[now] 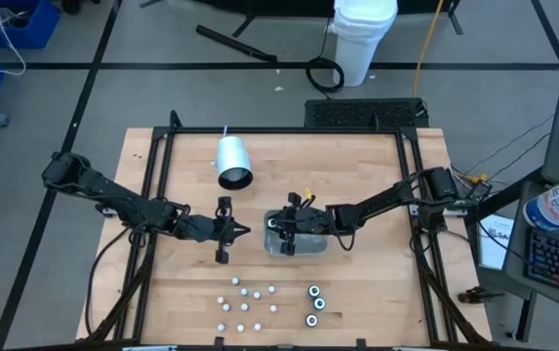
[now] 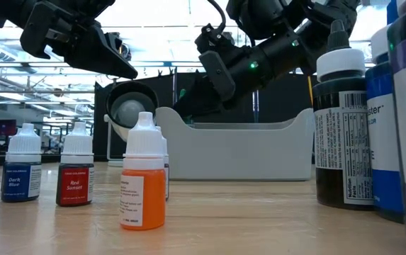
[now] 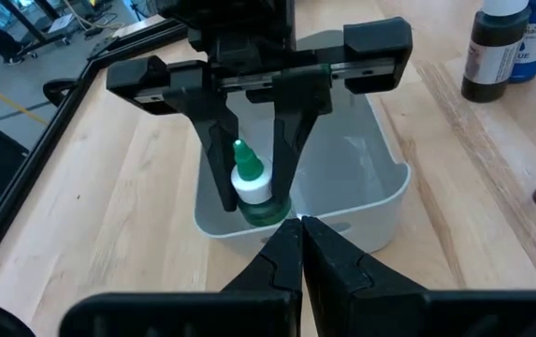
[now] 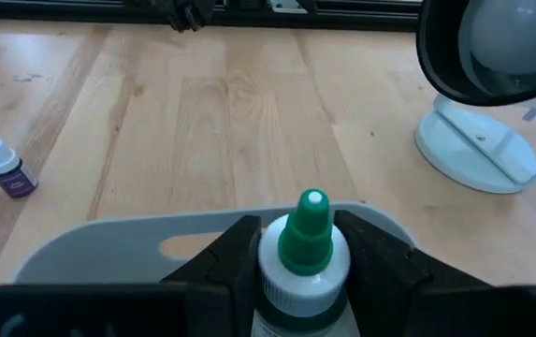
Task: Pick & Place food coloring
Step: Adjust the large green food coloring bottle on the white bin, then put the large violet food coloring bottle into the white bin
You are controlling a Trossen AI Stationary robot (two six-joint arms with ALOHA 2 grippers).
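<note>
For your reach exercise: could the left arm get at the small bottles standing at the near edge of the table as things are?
Probably yes. The left tool is shut and holds nothing, and bare table lies between it and the small bottles. The right tool is busy over the tray.

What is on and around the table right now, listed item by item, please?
Green-tipped bottle: one, white collar, between the right gripper's fingers over the tray.
Tray: one, pale grey, table centre.
Small bottles: about ten, white caps, near table edge.
Wider bottles: three, dark, beside them.
Lamp: one, white, standing behind the tray.
Bucket: one, white, on the floor.
Left gripper: shut, empty, beside the tray.
Right gripper: over the tray.
</note>
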